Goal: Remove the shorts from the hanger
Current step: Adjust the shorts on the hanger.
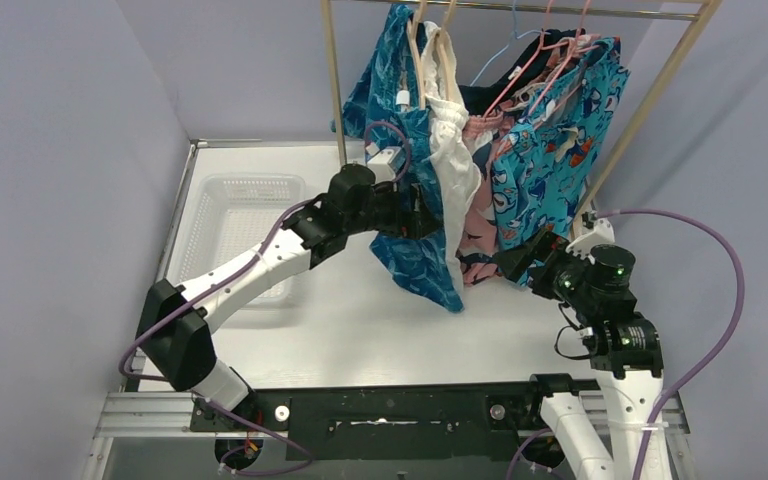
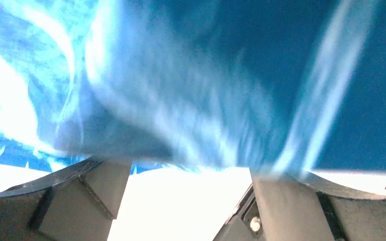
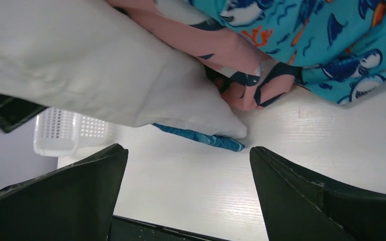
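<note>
Top camera looks down from behind; 2 wrist cameras sit close beneath the shorts (image 1: 550,170).

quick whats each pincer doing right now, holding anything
Left pincer: open, jaws wide at the blue leaf-pattern shorts, nothing clamped.
Right pincer: open, empty.

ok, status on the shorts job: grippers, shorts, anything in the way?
Left gripper open, jaws at blue leaf-pattern shorts. Right gripper open, beside pink-and-navy floral shorts. No pair removed yet. White drawstring shorts crowd the blue pair.
</note>
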